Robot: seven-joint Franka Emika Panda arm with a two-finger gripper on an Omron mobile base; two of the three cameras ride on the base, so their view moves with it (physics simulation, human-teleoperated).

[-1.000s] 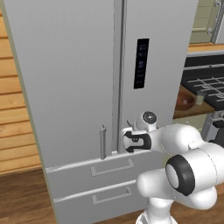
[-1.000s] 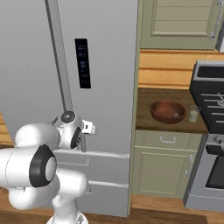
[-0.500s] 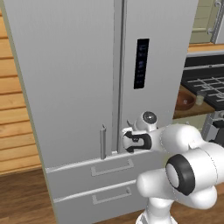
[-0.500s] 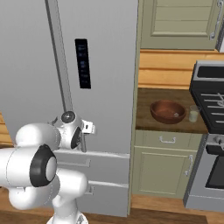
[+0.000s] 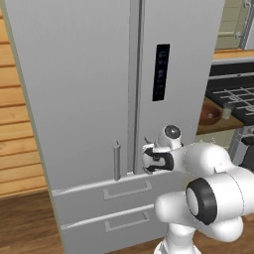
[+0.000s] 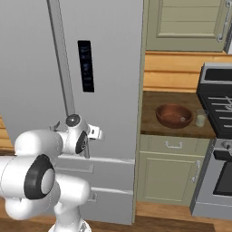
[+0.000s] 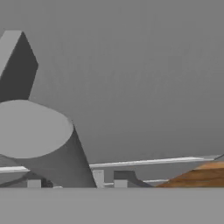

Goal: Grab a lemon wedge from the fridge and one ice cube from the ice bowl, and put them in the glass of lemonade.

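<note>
tall grey double-door fridge [image 5: 89, 99]: both doors shut, two drawers beneath, black dispenser panel [image 5: 160, 72] on the right-hand door. rigid and heavy; a door should swing only by a steady pull on its handle. the lemon wedge is presumably inside, unseen behind the doors.

beige base cabinet with brown counter [image 6: 172, 131]: just beside the fridge, a black stove [image 6: 217, 104] at its far end. the counter edge meets the fridge's side, so a door opening toward it has little room, while the wood-panelled side looks freer.

white robot arm: elbow low before the drawers, little slack between it and the fridge front.

vertical grey bar handles [image 5: 117, 159]: two, either side of the door seam; smooth, stiff, likely slippery. best taken square across the bar near its lower end.

round reddish-brown wooden bowl [image 6: 174, 115]: on the counter, well apart from the arm; a pale speck within may be the ice cube, small, slick and probably hard to pinch.

small clear tumbler of pale lemonade [image 6: 200, 118]: just beside the bowl, nearer the stove; fragile, easily tipped.

two-finger gripper [image 5: 147, 159]: level at the upper end of the right-hand door's handle. whether its jaws grip the bar or stand apart cannot be told.
</note>
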